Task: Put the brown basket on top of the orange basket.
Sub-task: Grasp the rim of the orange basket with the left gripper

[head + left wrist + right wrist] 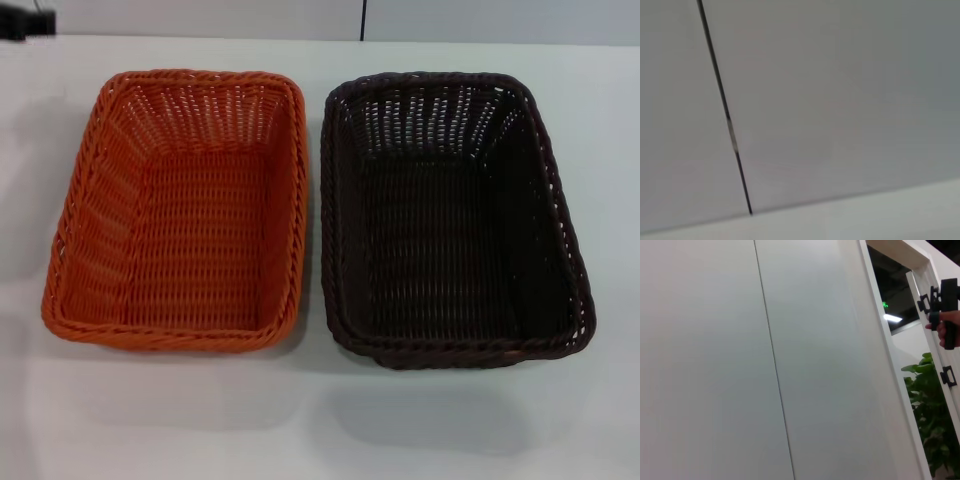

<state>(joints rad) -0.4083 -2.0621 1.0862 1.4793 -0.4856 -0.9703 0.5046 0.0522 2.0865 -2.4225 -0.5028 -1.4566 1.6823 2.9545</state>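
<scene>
The orange basket (180, 210) sits on the white table at the left in the head view. The brown basket (450, 215) sits beside it at the right, a narrow gap between their rims. Both are upright and empty. Only the left gripper's tip shows, at the top left corner of the head view. The left wrist view shows only wall panels and a strip of the table.
The white table (320, 420) runs under both baskets, with bare surface in front of them. A wall with a dark seam (362, 20) stands behind. The right wrist view shows a doorway and a green plant (932, 415).
</scene>
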